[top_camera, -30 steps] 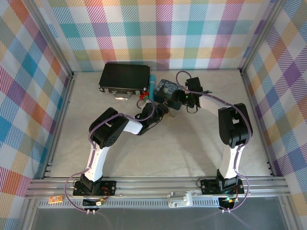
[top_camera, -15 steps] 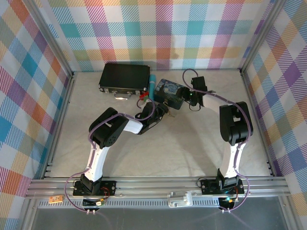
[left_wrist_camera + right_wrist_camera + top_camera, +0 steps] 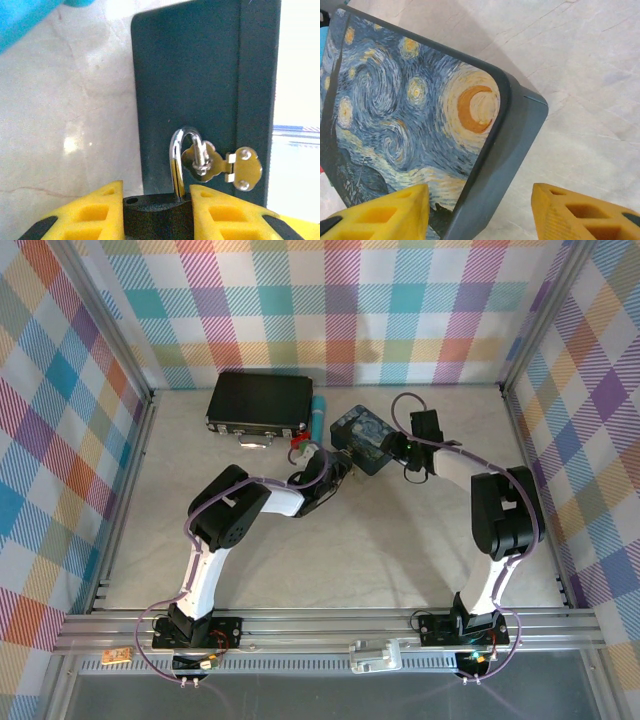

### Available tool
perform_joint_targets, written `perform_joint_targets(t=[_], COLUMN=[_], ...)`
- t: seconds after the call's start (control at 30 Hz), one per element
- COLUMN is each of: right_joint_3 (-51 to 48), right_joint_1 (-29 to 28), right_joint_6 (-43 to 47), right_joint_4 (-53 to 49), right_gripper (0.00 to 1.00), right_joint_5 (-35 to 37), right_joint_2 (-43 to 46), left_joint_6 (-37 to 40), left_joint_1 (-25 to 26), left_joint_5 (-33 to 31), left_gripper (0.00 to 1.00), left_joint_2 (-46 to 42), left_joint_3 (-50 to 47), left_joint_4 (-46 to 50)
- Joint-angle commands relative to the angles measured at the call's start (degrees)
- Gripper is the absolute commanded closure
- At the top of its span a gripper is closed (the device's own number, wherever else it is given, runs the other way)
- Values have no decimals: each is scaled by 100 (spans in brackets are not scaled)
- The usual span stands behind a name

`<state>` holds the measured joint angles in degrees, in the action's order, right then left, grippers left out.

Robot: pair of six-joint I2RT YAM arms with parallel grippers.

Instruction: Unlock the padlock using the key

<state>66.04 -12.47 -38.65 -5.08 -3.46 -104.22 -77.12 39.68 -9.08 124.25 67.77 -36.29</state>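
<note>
Plaid cloth walls in pastel checks close off three sides of a pale, marble-veined surface [image 3: 330,540], with metal rails along its near edge. In the top view, a black case [image 3: 258,403] lies flat at the upper left of the surface. A teal tube [image 3: 318,416] lies just beside its right end, and a small red piece [image 3: 296,443] sits below the tube.

Right of these, the left tool [image 3: 335,472] reaches up toward the painted tin [image 3: 365,437], which sits near the middle of the back half, turned at an angle. The right tool [image 3: 400,447] sits against the tin's right side.

In the left wrist view, the left tool [image 3: 156,189] has its yellow fingers [image 3: 95,210] pressed against either side of the padlock [image 3: 156,216], whose dark body sits at the bottom edge of the frame. The padlock's long axis runs straight up the frame. Its silver shackle points toward the top and loops through the staple of a brass hasp [image 3: 242,169] on the tin's dark side wall [image 3: 200,75]. The teal tube [image 3: 25,15] shows in the upper left corner.

In the right wrist view, the right tool [image 3: 480,202] is about half open. Between its fingers [image 3: 385,210] is a corner of the tin [image 3: 410,115], with the swirling night-sky lid to the left and the dark wall to the right. The right-hand finger stands apart from that wall.
</note>
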Motion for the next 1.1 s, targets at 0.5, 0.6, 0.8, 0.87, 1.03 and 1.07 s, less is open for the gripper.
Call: perform_joint_targets(t=[0.5, 0.6, 0.8, 0.87, 1.03, 1.07], right_joint_3=[48, 124, 106, -12, -396, -483], right_joint_1=[420, 430, 430, 430, 421, 420], right_joint_6=[277, 462, 1330, 1558, 1824, 1863], right_joint_4=[-504, -540, -858, -988, -1237, -1266], right_gripper=[46, 45, 28, 24, 1, 1], right_joint_5=[359, 239, 9, 12, -182, -219], right_joint_2=[222, 342, 950, 1233, 1854, 1954], left_joint_6=[808, 1035, 1764, 2042, 2701, 2823], left_joint_1=[-277, -277, -277, -277, -264, -247], left_joint_5=[208, 323, 815, 984, 1521, 1635], left_gripper=[86, 86, 86, 86, 86, 86], left_joint_2=[-418, -521, -1197, -1499, -2084, -2160], left_joint_3=[241, 287, -96, -299, -648, -668], left_joint_4=[866, 945, 1415, 1717, 2846, 3115])
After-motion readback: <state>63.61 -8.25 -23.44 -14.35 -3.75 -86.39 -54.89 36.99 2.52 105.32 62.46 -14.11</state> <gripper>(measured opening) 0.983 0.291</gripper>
